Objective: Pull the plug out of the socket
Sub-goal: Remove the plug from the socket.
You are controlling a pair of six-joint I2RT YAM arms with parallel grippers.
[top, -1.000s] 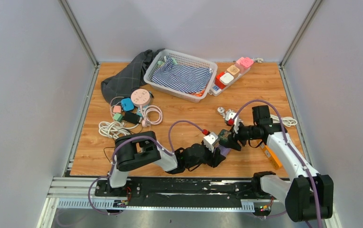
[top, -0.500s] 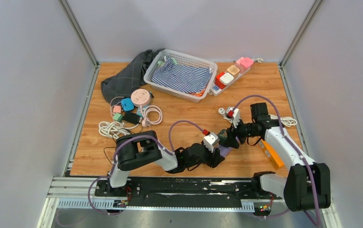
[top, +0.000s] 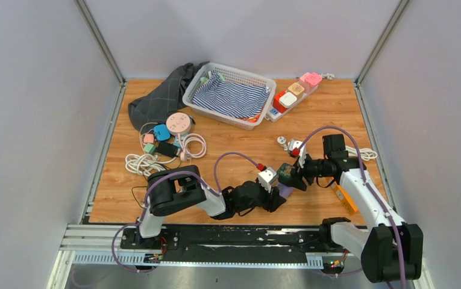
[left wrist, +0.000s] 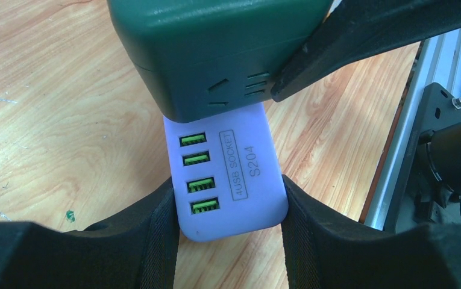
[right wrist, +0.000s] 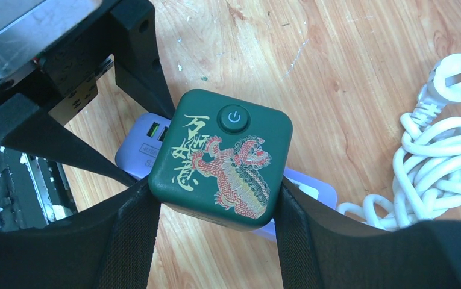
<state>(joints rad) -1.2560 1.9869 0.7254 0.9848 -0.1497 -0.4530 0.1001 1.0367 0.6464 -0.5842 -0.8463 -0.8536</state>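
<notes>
1. While the left pincer (left wrist: 228,220) is clenched on the lilac socket (left wrist: 234,174), pinning it at the near edge of the table (top: 336,102), right of middle, the green plug (right wrist: 222,159) sits plugged onto it.
2. Grasping that plug by its sides is the right pincer (right wrist: 216,211).
3. Risks: the plug's smooth sides could slip free under a hard pull, the socket could slide out of the left grip, and a skewed pull might jam the pins.
4. Count: one socket with four green ports (left wrist: 202,183), one plug, and one white cord (right wrist: 439,156) coiled toward the right edge.
</notes>
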